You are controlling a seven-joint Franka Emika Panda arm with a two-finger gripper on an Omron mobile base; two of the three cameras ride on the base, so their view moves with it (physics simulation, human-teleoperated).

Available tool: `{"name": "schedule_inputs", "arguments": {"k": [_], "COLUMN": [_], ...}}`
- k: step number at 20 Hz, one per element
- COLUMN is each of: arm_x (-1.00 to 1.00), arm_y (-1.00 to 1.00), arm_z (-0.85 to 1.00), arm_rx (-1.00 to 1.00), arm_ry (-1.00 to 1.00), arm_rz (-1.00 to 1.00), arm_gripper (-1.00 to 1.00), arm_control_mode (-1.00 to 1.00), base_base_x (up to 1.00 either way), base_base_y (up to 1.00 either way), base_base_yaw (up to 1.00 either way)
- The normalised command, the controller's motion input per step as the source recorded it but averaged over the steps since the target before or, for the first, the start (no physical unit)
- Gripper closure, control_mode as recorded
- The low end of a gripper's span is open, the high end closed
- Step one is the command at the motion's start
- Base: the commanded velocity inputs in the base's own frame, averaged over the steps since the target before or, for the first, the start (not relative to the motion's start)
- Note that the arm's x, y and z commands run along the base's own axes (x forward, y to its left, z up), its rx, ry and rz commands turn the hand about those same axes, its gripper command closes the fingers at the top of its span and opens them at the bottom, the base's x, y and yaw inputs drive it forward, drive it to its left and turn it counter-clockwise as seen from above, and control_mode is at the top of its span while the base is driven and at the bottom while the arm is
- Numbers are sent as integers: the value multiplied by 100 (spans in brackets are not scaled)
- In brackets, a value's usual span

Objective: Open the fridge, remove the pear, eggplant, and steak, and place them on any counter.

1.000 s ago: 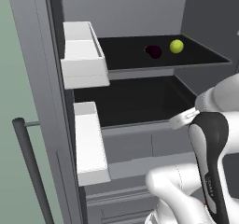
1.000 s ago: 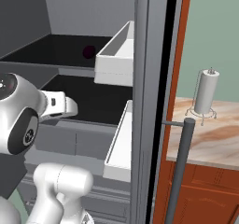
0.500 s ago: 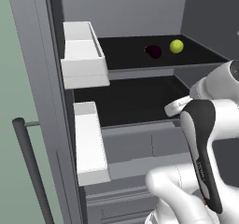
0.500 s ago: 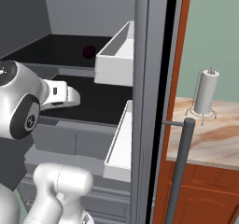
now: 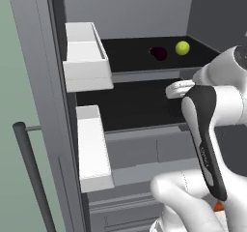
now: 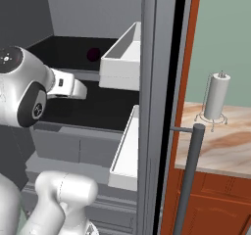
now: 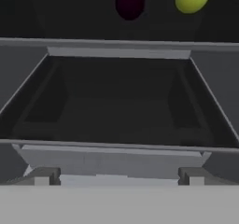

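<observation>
The fridge (image 5: 43,81) stands wide open, both doors swung out, white door bins (image 5: 87,57) jutting from the left door and more bins (image 6: 125,58) on the right one. Out past the right door runs the marble surface (image 6: 220,146) with a paper towel holder (image 6: 215,99) upright on it. Inside, the upper dark shelf (image 5: 135,57) carries the eggplant (image 5: 158,53) and, just beside it to the right, the pear (image 5: 182,48); apart or touching, hard to call. The end effector (image 7: 116,176) sits at the lower shelf's front edge, fingers (image 7: 44,175) spread wide, gripping nothing, both fruits above and beyond it.
</observation>
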Motion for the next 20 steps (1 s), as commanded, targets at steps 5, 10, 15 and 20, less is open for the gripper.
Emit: {"name": "schedule_inputs", "arguments": {"k": [5,10,15,20], "arm_x": [27,16,33,58], "arm_y": [6,10,0,0], "arm_z": [35,12,27,26], "arm_rx": [16,0,0,0], "arm_ry": [-4,0,0,4], "arm_rz": [-13,-14,-6,0], "arm_gripper": [-100,-100,-100,-100], "arm_control_mode": [-100,-100,-100,-100], "base_base_x": [0,0,0,0], "base_base_y": [0,0,0,0], "base_base_yaw": [0,0,0,0]}}
